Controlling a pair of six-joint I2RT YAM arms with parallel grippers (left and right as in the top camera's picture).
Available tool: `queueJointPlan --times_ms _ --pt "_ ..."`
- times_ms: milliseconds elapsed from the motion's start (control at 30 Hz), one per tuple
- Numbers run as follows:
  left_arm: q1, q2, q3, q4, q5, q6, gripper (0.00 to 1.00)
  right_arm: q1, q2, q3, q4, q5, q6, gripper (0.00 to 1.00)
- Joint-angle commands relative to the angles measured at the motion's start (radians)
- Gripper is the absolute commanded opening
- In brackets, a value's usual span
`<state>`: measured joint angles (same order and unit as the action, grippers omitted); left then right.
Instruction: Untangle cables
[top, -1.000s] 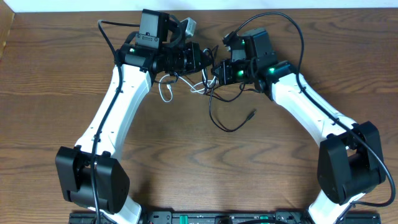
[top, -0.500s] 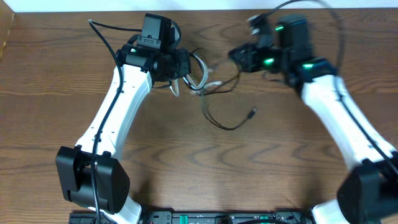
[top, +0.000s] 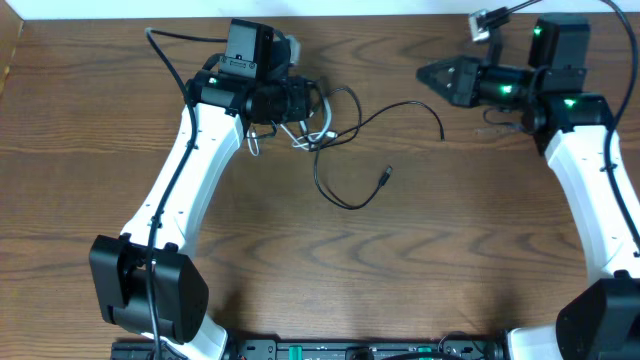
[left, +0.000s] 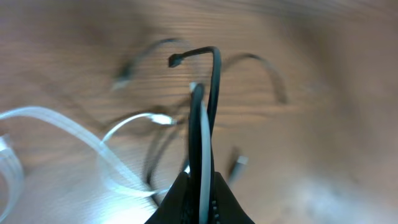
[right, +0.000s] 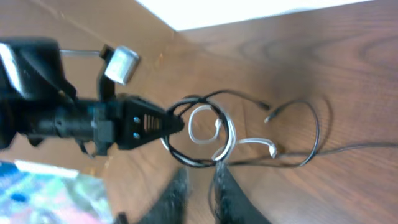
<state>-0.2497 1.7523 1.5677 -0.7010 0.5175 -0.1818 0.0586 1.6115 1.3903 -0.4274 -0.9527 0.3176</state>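
My left gripper (top: 303, 104) is shut on a bundle of both cables at the back middle of the table. In the left wrist view its jaws (left: 202, 182) pinch a black strand and a white strand side by side. The white cable (top: 318, 138) loops just under that gripper. The black cable (top: 350, 203) trails off toward the right and the front, with one plug (top: 386, 175) lying on the wood. My right gripper (top: 428, 75) hovers apart at the back right, pointing left. Its jaws (right: 200, 182) stand slightly open with nothing between them.
The brown wooden table (top: 330, 270) ends at a pale strip along its back edge (top: 380, 8). A thick black arm cable (top: 180, 60) arcs beside the left arm. Something colourful (right: 43, 193) shows at the right wrist view's lower left.
My right gripper has let go of the black cable, opened, and swung away to the back right. The black cable's freed length has dropped onto the table. The left gripper keeps its hold.
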Motion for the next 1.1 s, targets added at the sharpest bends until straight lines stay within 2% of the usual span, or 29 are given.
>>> queueJointPlan --times_ms 0,133,267,367,433,500,567,667,800,867,1067 --pt "0.002 -0.002 0.004 0.011 0.312 0.191 0.08 0.040 0.005 0.003 -0.016 0.040 -0.046 0.32" --pt "0.002 -0.002 0.004 0.010 0.391 0.216 0.08 0.089 0.005 0.003 -0.019 0.100 -0.075 0.48" --pt "0.002 -0.002 0.004 0.009 0.507 0.251 0.08 0.135 0.011 0.003 -0.030 0.248 -0.080 0.56" --pt "0.002 -0.002 0.004 0.006 0.595 0.283 0.08 0.153 0.025 0.003 -0.029 0.261 -0.080 0.58" --pt "0.002 -0.002 0.004 0.005 0.602 0.283 0.08 0.158 0.039 0.003 -0.032 0.262 -0.101 0.60" --pt "0.002 -0.002 0.004 -0.005 0.601 0.283 0.08 0.158 0.053 0.003 -0.035 0.262 -0.198 0.66" --pt "0.003 -0.002 0.004 -0.029 0.600 0.283 0.08 0.154 0.066 0.003 -0.059 0.262 -0.382 0.64" --pt "0.010 -0.002 0.004 -0.088 0.600 0.283 0.08 0.141 0.079 0.003 -0.102 0.262 -0.566 0.65" --pt "0.022 -0.002 0.004 -0.137 0.601 0.283 0.08 0.139 0.091 0.003 -0.169 0.243 -0.753 0.73" --pt "0.022 -0.002 0.004 -0.146 0.601 0.283 0.08 0.140 0.097 0.003 -0.198 0.215 -0.823 0.73" --pt "0.022 -0.002 0.004 -0.162 0.695 0.286 0.08 0.140 0.111 0.003 -0.200 0.213 -0.865 0.69"
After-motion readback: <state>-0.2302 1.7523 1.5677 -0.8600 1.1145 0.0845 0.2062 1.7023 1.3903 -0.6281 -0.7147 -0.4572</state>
